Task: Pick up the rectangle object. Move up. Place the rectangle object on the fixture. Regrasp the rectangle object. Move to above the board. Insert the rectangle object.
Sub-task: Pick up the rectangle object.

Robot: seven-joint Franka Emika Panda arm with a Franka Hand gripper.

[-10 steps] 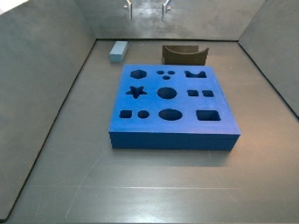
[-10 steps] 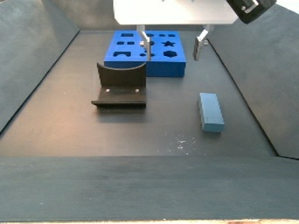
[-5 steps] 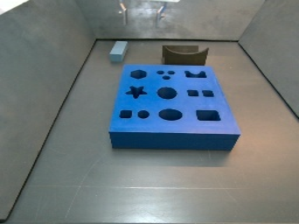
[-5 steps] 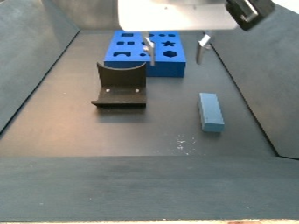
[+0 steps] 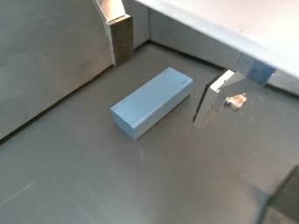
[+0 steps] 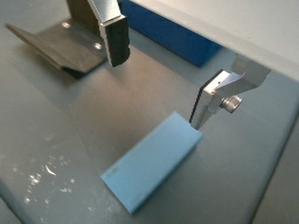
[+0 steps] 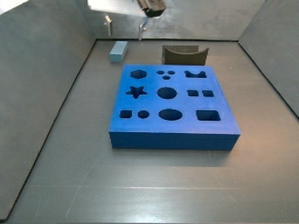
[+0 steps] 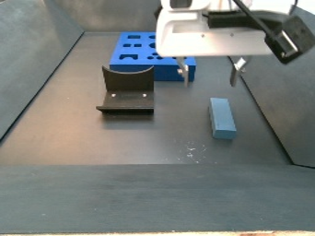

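Note:
The rectangle object (image 7: 117, 51) is a pale grey-blue block lying flat on the grey floor near a back corner, also seen in the other side view (image 8: 222, 117). My gripper (image 8: 209, 71) hangs open above it, apart from it. In a wrist view the rectangle object (image 5: 152, 102) lies below the gap between the two fingers (image 5: 121, 39); the other wrist view shows the rectangle object (image 6: 152, 164) a little off that gap. The dark fixture (image 7: 184, 54) stands beside the blue board (image 7: 173, 101). Nothing is held.
Grey walls (image 7: 70, 35) enclose the floor, and one runs close beside the rectangle object. In a wrist view the fixture (image 6: 65, 48) and the board's edge (image 6: 176, 39) lie beyond the fingers. The board has many shaped holes.
The gripper has travelled from the middle of the back wall toward the corner with the rectangle object and come lower. It stays open. The block, fixture and board have not moved.

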